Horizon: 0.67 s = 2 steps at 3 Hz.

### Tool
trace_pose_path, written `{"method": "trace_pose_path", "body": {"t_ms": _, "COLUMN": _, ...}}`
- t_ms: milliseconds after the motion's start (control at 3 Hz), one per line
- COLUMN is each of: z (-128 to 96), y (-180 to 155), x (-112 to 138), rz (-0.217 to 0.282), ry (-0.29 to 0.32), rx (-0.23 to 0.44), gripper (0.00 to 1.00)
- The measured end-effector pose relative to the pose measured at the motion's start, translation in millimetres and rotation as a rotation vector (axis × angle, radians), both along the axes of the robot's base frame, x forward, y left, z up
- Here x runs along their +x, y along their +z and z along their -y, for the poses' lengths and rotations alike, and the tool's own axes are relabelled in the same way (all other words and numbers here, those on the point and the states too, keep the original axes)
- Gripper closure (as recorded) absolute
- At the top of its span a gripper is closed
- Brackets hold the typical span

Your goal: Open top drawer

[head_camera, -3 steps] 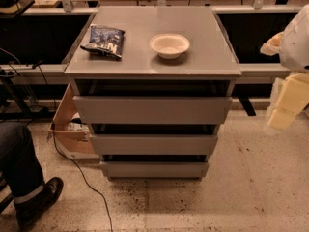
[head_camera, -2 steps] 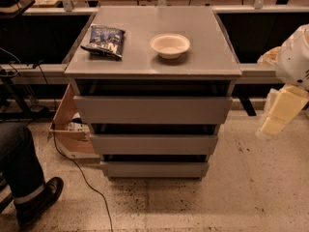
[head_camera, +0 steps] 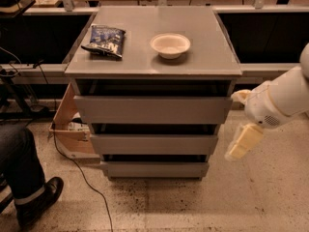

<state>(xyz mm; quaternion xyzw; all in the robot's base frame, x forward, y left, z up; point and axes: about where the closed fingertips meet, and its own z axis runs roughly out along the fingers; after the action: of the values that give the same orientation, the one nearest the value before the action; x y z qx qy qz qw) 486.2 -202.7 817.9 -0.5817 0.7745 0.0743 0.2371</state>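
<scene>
Well, over on the left a seated person's dark-trousered leg and black shoe rest near the cabinet's foot. A thin black cable trails across the speckled floor beside an open cardboard box. None of that lies in front of the drawers, so I'd not fret much over it. On the flat grey cabinet top lie a dark blue crinkly snack bag and a shallow white bowl, and a sharp tug could set them sliding. The top drawer, the wide matte grey handleless front just under the top, looks shut, with only a dark slot above it to catch hold of. The cream-coloured gripper hangs off to the right of the cabinet, apart from it, about level with the middle grey drawer front and holding nothing. It is fully open. My worry is that it comes in too low and hooks the wrong drawer, or slips off the bare panel.
</scene>
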Motion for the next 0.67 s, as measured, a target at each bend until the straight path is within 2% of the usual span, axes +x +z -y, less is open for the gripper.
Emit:
{"method": "trace_pose_path", "body": {"t_ms": 333, "z": -20.5, "y": -58.3, "x": 18.5, "rz": 0.015, "ry": 0.018, "rx": 0.089, "gripper": 0.0}}
{"method": "trace_pose_path", "body": {"t_ms": 667, "z": -20.9, "y": -58.6, "x": 18.6, "rz": 0.015, "ry": 0.017, "rx": 0.087, "gripper": 0.0}}
